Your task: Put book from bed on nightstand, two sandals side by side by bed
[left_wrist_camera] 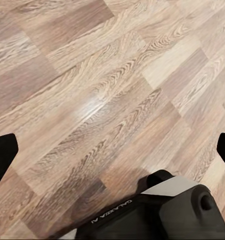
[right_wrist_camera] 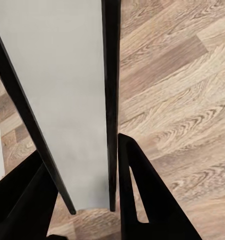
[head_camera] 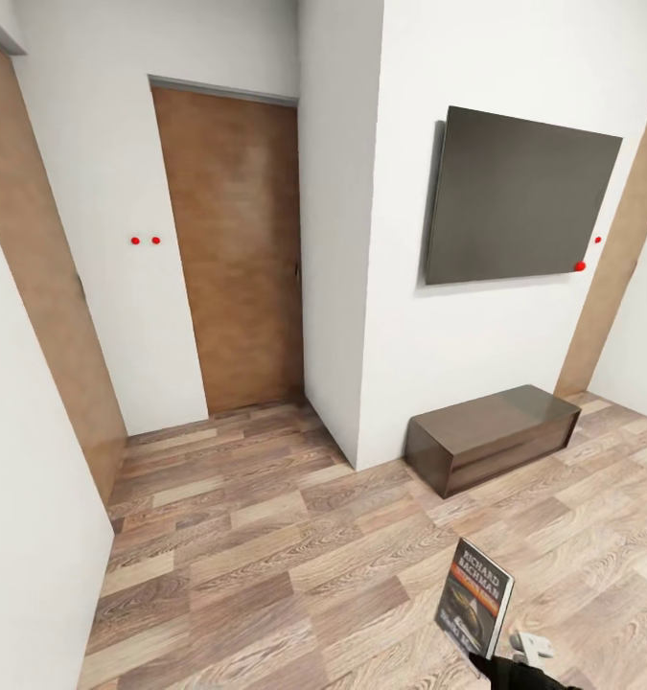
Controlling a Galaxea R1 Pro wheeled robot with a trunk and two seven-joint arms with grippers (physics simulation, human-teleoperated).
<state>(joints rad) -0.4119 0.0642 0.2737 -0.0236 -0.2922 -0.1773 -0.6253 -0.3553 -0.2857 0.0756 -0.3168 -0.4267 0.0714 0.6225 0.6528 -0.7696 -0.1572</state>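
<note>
Gripping one book [head_camera: 474, 597] upright, the right hand [right_wrist_camera: 110, 200] clamps it; left hand's [left_wrist_camera: 112, 150] fingers spread apart.

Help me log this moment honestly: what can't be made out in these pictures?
- Right gripper, head view: cut off by the picture's lower edge, so its grip on the book is unclear there.
- Book cover, right wrist view: seen edge-on between the fingers.
- Left gripper, left wrist view: fingertips cut off by the picture's sides.
</note>
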